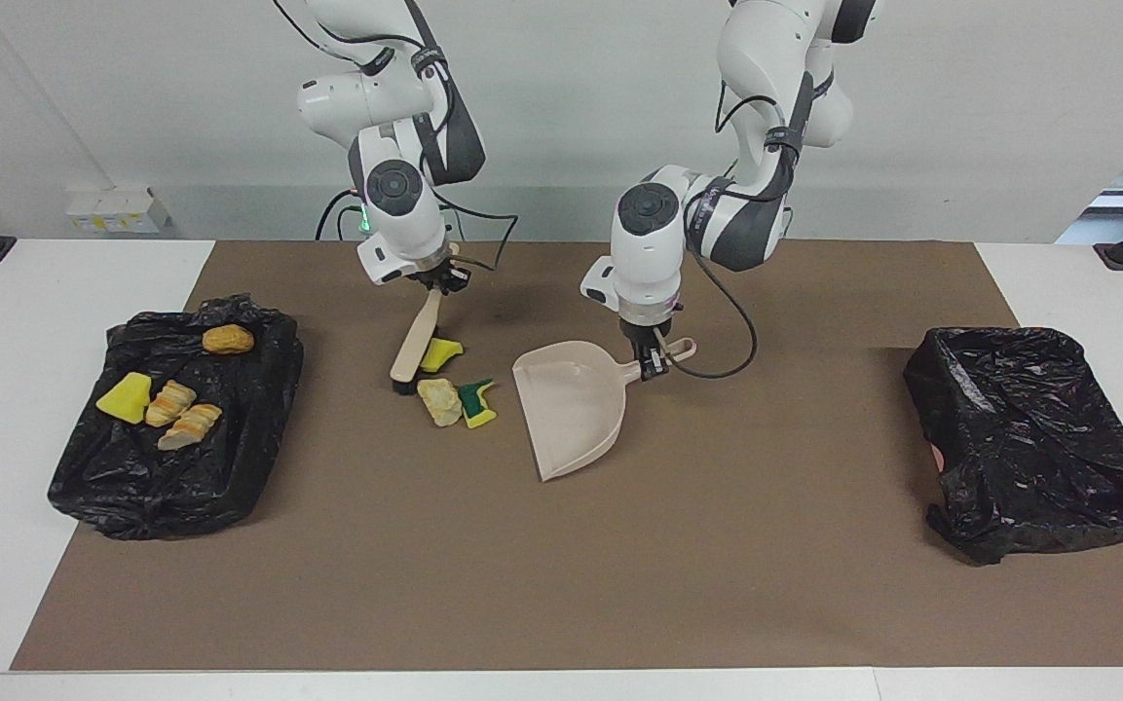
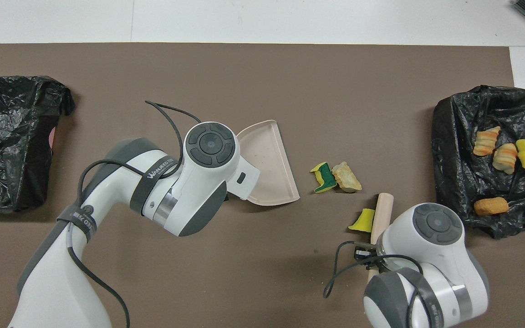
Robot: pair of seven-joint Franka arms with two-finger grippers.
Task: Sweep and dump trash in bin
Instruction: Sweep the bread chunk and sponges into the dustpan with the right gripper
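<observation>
At the right arm's end of the brown mat (image 1: 619, 584) sits a crumpled black plastic bag (image 1: 113, 477) spread like a tray, and four scraps lie on it: a tan-orange bread-like chunk (image 1: 228, 339) nearest the robots, then a yellow sponge wedge (image 1: 125, 398) and two striped orange-and-cream bread pieces (image 1: 170, 403) (image 1: 191, 425) side by side.

Next along, the right gripper (image 1: 442, 284) is clenched on the top of a beige wooden-handled brush (image 1: 418, 338), which slants down so its dark bristle end touches the mat. A small yellow sponge piece (image 1: 441, 352) rests against the brush, on the side facing the dustpan. Just beside the bristles, a little farther from the robots, lie a pale tan bread-like chunk (image 1: 440, 401) and a green-and-yellow sponge (image 1: 476, 402), touching each other.

Toward the middle of the mat, a beige plastic dustpan (image 1: 569, 409) rests with its open mouth turned toward those two scraps, near them but apart. The left gripper (image 1: 653, 367) grasps its handle, fingers closed tight on it, with a black cable looping off the wrist.

At the left arm's end of the table stands a second black plastic bag (image 1: 1029, 438), bunched over a box shape; what is inside I cannot tell.
</observation>
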